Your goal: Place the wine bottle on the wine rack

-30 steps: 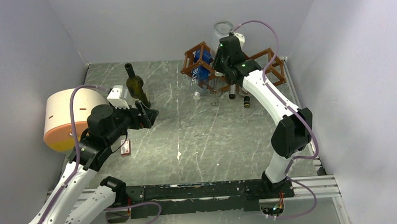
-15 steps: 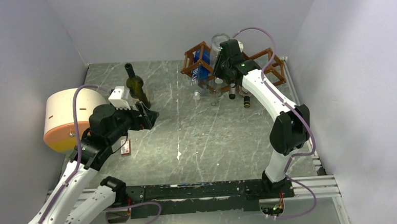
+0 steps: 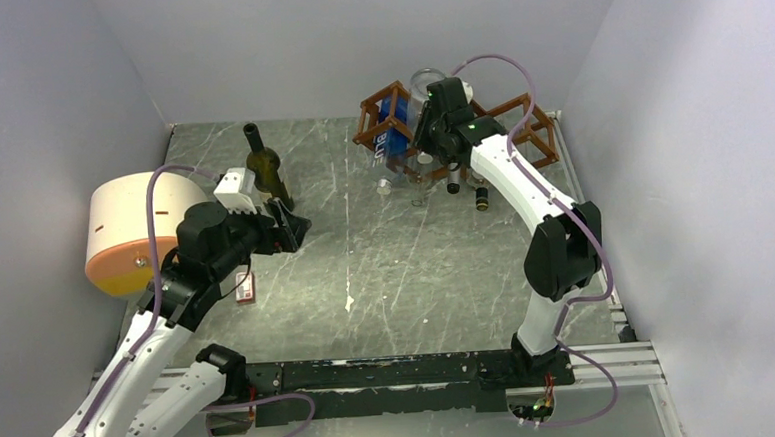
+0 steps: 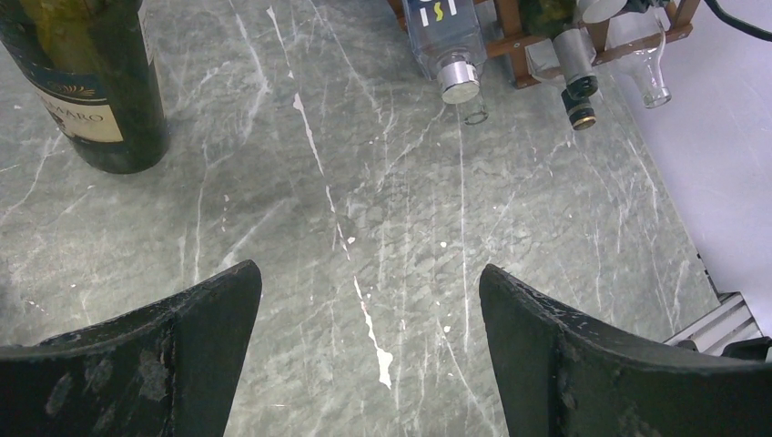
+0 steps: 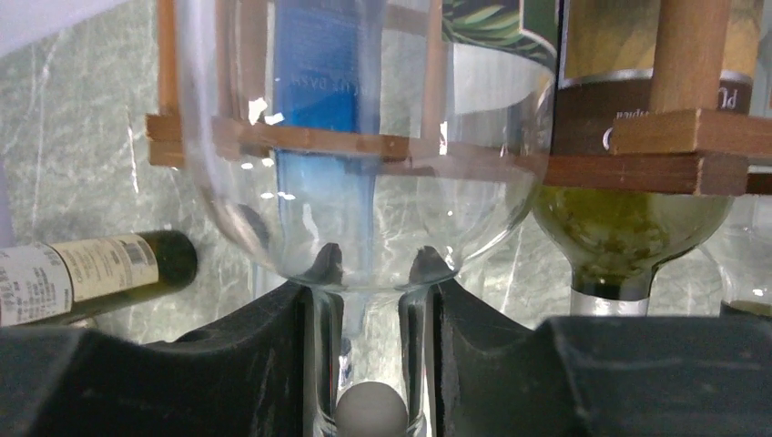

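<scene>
Right end effector, opening around the clear glass wine bottle, has lowered it against the reddish-brown wooden lattice rack just ahead; seating seems near.

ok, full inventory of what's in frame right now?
wine rack: one, reddish-brown wood, far side of the table, right of centre
clear glass bottle: one, transparent, at the rack, neck between the right arm's fingers
green wine bottle: one, dark green, upright, far left of the table
racked bottles: at least three, clear and dark, one with a blue label, necks towards the arms
cylinder: one, cream with orange rim, left edge
small red item: one, by the left arm, too small to identify
table: one, grey-green marbled
left gripper: fingers open, empty
right gripper: fingers opening around the clear bottle's neck
</scene>
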{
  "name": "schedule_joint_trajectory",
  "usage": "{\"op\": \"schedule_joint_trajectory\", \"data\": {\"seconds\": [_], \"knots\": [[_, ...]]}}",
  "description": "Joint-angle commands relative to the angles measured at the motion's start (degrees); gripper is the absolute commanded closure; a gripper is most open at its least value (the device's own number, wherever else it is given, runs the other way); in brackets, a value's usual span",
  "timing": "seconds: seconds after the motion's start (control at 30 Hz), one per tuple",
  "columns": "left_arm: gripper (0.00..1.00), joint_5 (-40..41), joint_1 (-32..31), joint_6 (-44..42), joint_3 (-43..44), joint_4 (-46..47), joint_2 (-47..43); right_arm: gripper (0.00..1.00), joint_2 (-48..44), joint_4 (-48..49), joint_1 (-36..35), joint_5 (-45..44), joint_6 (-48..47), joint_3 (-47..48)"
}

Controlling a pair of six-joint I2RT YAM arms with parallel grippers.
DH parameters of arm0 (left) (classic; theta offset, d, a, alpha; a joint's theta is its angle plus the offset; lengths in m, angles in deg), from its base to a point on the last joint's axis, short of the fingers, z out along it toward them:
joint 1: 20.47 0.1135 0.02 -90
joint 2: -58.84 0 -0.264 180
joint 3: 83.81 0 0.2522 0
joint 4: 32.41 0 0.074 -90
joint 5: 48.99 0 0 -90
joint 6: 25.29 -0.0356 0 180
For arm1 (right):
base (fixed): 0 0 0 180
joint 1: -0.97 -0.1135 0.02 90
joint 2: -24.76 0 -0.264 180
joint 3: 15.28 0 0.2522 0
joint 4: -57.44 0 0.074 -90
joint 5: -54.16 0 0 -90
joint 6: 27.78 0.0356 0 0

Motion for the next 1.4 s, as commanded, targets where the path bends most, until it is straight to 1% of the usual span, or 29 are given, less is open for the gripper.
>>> {"op": "schedule_joint_trajectory", "data": {"seconds": [0.0, 0.07, 0.17, 0.33, 0.53, 0.63, 0.8, 1.0, 1.07, 1.2, 1.3, 1.37], "knots": [[0.07, 0.20, -0.25, -0.76, 0.19, -0.62, -0.16, 0.53, -3.02, 6.81, 0.46, -4.58, -0.40, 0.77], [0.07, 0.26, -0.23, -0.73, 0.11, -0.55, -0.27, 0.46, -3.38, 7.31, 0.46, -4.66, -0.93, -0.09], [0.07, 0.66, -0.27, -0.70, 0.10, -0.87, -0.17, 0.40, -4.73, 9.64, 0.46, -4.97, -1.47, -2.65], [0.07, 0.89, -0.20, -0.74, 0.42, -1.35, 0.52, 0.38, -4.60, 8.02, 0.46, -5.03, -1.72, -1.66], [0.07, 1.93, -0.19, -0.47, 0.56, -1.40, 0.32, 0.35, -8.76, 9.38, 0.39, -3.79, -4.33, -2.22], [0.07, 3.75, -0.25, -0.12, 1.15, -1.71, 0.23, 0.35, -11.10, 9.95, 0.15, -3.35, -6.07, -2.42], [0.07, 8.74, -0.25, 0.25, 2.75, -1.31, 0.09, 0.35, -15.86, 13.05, -0.95, -2.63, -8.26, -5.29], [0.06, 16.40, -0.20, 1.87, 6.28, -1.44, 1.37, 0.35, -19.42, 16.88, -4.67, -1.95, -11.71, -7.35], [0.07, 18.03, -0.17, 1.92, 8.06, -1.31, 1.59, 0.35, -19.13, 17.86, -7.74, -1.86, -14.38, -7.12], [0.07, 20.76, -0.27, -1.38, 12.75, -1.08, 0.76, 0.35, -17.01, 20.37, -14.15, -2.11, -19.25, -6.05], [0.07, 22.61, -0.26, -5.45, 15.89, -0.94, -0.26, 0.35, -14.29, 22.48, -17.86, -0.64, -21.18, -4.86], [0.07, 23.47, -0.19, -6.73, 17.66, -1.21, -0.78, 0.35, -12.25, 25.55, -20.01, 0.20, -22.39, -4.81]]}}
